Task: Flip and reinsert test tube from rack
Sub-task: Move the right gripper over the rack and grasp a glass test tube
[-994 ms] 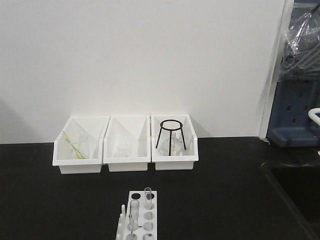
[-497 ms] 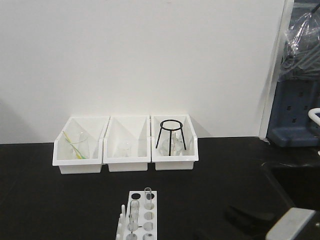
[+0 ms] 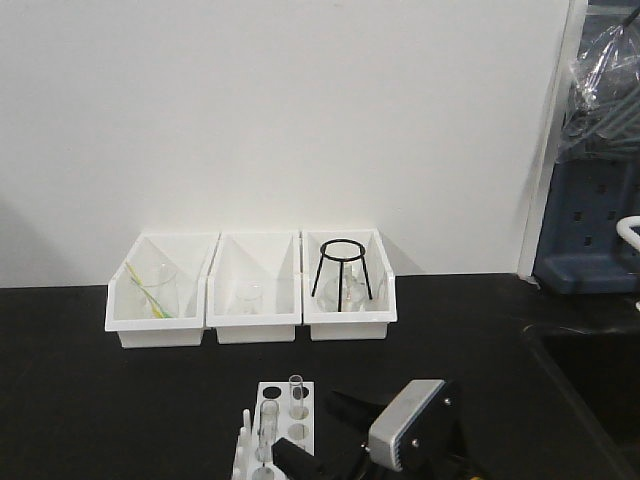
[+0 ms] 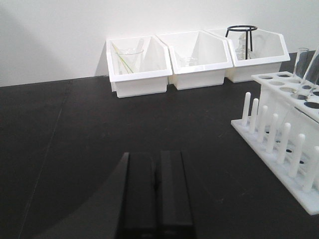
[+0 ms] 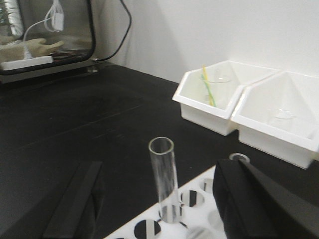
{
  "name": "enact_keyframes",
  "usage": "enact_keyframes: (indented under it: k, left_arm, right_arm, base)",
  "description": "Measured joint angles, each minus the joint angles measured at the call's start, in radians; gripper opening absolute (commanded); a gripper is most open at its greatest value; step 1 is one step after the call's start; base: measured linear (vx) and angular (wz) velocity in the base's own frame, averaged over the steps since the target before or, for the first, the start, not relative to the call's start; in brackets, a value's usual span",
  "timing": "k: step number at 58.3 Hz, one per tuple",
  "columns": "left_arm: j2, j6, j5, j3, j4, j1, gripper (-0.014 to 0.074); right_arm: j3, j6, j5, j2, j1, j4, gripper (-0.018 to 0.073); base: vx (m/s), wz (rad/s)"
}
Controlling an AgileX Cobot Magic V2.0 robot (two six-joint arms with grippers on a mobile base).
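On black bench (image 5: 75, 124), test tube (image 5: 164, 181) (upright in rack (image 5: 205, 212)) stands between open right pincer (image 5: 158, 165).

A clear test tube (image 5: 163, 181) stands upright, open end up, in 1 hole of the white rack (image 5: 205, 215). The rack's top shows several more round holes. The right gripper (image 5: 159, 167) has its 2 dark fingers (image 5: 75, 201) spread wide, 1 on each side of the tube, and neither touches it. Farther off on the black table (image 5: 75, 124), a white bin (image 5: 202, 115) holds a glass beaker (image 5: 219, 82) with a yellow-green stick (image 5: 209, 92). A second bin (image 5: 271, 139) right beside it holds something small and clear. A dark-framed case (image 5: 50, 30) stands at the far left, a white wall (image 5: 224, 30) behind.
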Motion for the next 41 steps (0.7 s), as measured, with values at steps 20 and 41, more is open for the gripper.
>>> enact_keyframes:
  k: [20, 41]
  left_arm:
    - [0.0, 0.0, 0.0, 0.0, 0.0, 0.0, -0.0007]
    - [0.0, 0.0, 0.0, 0.0, 0.0, 0.0, -0.0007]
  right_arm:
    - [-0.113, 0.015, -0.051, 0.152, 0.0, -0.032, 0.0503]
    - [-0.227, 0.016, -0.081, 0.287, 0.0, -0.033, 0.0479]
  base:
    - [0.0, 0.0]
    - [0.0, 0.0]
